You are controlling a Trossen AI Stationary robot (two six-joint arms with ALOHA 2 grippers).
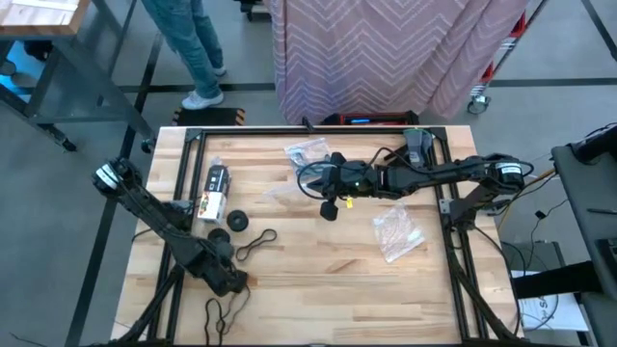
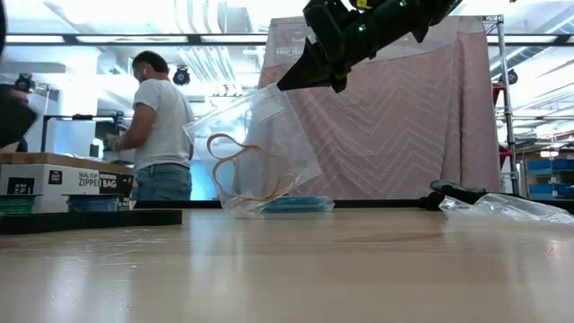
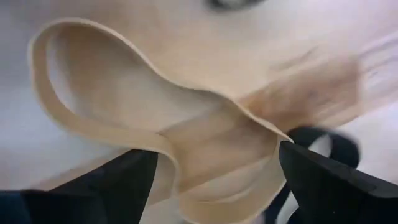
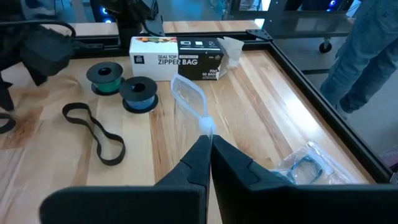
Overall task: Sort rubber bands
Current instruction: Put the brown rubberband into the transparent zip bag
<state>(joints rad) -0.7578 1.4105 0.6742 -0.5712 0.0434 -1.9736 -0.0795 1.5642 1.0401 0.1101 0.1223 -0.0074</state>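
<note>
A tan rubber band (image 3: 124, 130) lies looped on the wooden table (image 1: 318, 260) near the left front. My left gripper (image 3: 219, 152) stands open over it, pointing down, with one dark finger on either side of the loop; in the high view the left gripper (image 1: 234, 282) is just above the tan bands (image 1: 224, 310). A black rubber band (image 1: 255, 243) lies flat close by. Over the table's middle, my right gripper (image 2: 291, 82) is shut on a clear zipper bag (image 2: 256, 152) that holds tan rubber bands (image 2: 242, 170). My right gripper pinches the clear bag's top edge (image 4: 206, 127) between its two shut fingers, slanting down from the table's right side. The bag hangs tilted below the fingers with the tan bands sagging in its lower part. Whether its lower end (image 2: 240, 208) touches the table, I cannot tell.
A zipper-bag box (image 4: 174, 51), a green spool (image 4: 104, 74) and a blue spool (image 4: 138, 92) stand at the left. A bag holding blue bands (image 1: 307, 151) lies at the far middle, and another clear bag (image 1: 397, 231) at the right. A person (image 2: 161, 126) stands beyond the table.
</note>
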